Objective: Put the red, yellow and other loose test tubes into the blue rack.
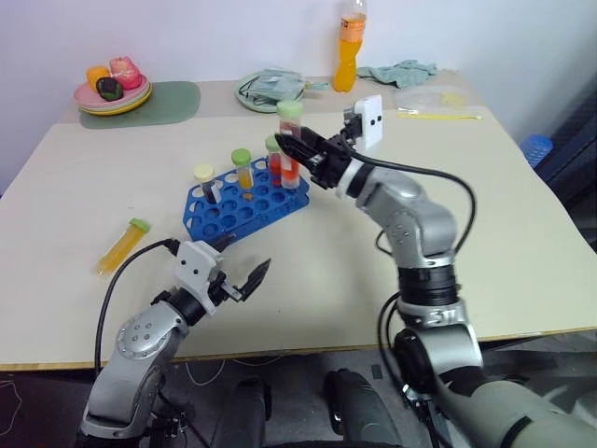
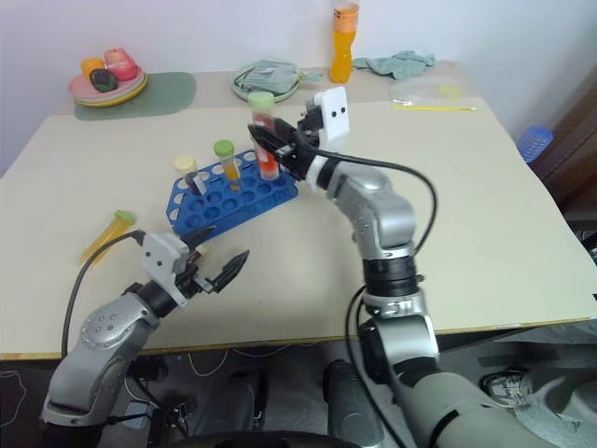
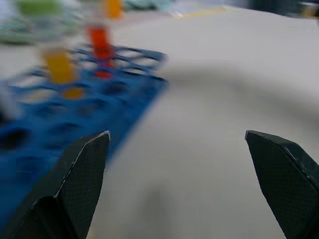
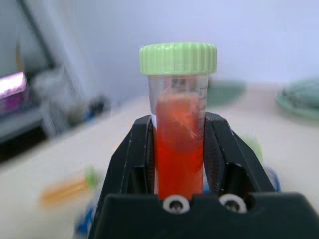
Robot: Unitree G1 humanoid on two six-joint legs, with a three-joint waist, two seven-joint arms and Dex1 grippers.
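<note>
The beige worktop (image 1: 392, 233) carries the blue rack (image 1: 244, 201), which sits near its middle and serves as the reference for everything else. Three tubes stand in the rack: a dark tube with a pale yellow cap (image 1: 205, 182) at its left end, a yellow-orange tube with a green cap (image 1: 242, 168) beside that, and a red tube with a green cap (image 1: 273, 161) toward its far right corner. The right claw (image 1: 291, 149) hovers above the rack's right end, its two black fingers clamped on a red-filled tube with a light green cap (image 4: 178, 134), held upright and clear of the holes. The left claw (image 1: 244, 271) hangs in front of the rack's near edge, its fingers spread wide apart with nothing between them. A loose yellow tube with a green cap (image 1: 122, 245) lies on its side on the worktop, well to the left of the rack.
</note>
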